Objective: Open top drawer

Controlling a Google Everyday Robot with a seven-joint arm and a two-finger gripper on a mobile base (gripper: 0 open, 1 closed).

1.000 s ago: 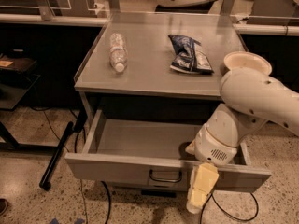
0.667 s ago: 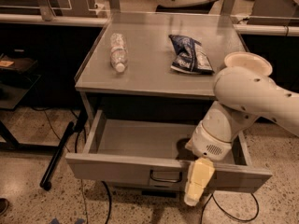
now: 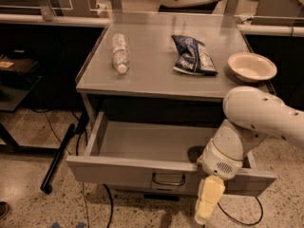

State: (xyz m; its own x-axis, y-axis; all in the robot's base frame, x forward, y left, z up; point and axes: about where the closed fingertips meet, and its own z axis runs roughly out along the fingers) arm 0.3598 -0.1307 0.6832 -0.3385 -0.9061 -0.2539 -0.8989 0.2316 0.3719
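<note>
The top drawer [image 3: 118,172] is a wide grey metal drawer, pulled out well beyond the table's front, and what shows of its inside is bare. Its dark loop handle [image 3: 168,180] sits at the centre of the flat front. My gripper [image 3: 207,207], pale cream, hangs down in front of the drawer front, just right of the handle and a little lower. It is apart from the handle. The white arm [image 3: 259,115] reaches over the drawer's right end.
On the grey tabletop [image 3: 156,75] lie a clear plastic bottle [image 3: 119,52], a dark blue snack bag [image 3: 192,55] and a cream bowl [image 3: 251,66]. A black pole [image 3: 59,156] leans on the floor at the left. Cables run under the drawer.
The arm has sunk lower and my gripper has moved down in front of the drawer front. The drawer stands pulled out as before.
</note>
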